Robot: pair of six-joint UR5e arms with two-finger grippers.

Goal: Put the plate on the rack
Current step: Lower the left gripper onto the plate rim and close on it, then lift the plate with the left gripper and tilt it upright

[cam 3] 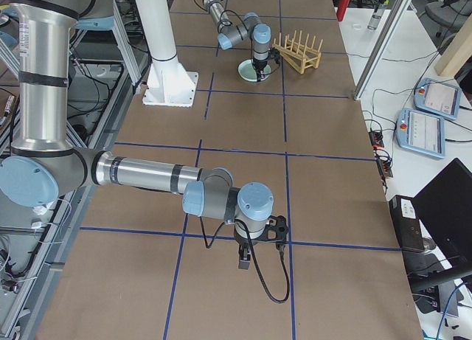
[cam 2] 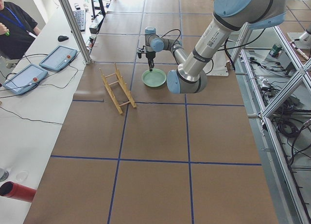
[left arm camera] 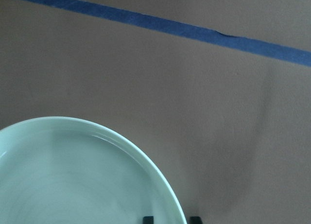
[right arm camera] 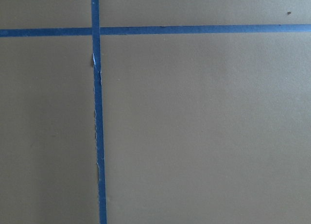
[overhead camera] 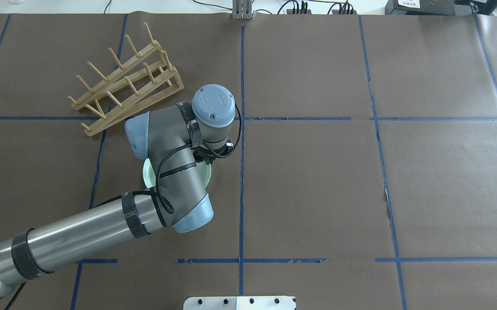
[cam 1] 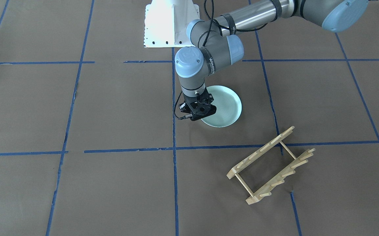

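Note:
The pale mint-green plate (cam 1: 225, 105) lies flat on the brown table, also seen in the overhead view (overhead camera: 148, 177) and the left wrist view (left arm camera: 73, 175). My left gripper (cam 1: 198, 114) points straight down at the plate's edge. In the left wrist view its two fingertips (left arm camera: 148, 218) straddle the rim, one inside and one outside, closing on it. The light-wood rack (cam 1: 261, 151) stands empty a short way off, beyond the plate in the overhead view (overhead camera: 136, 101). My right gripper (cam 3: 259, 245) hovers over bare table far from both. I cannot tell if it is open.
The white robot base (cam 1: 169, 26) stands behind the plate. Blue tape lines (cam 1: 174, 164) cross the table. A side bench with tablets (cam 2: 58, 56) and a red cylinder (cam 2: 19, 191) runs along the operators' side.

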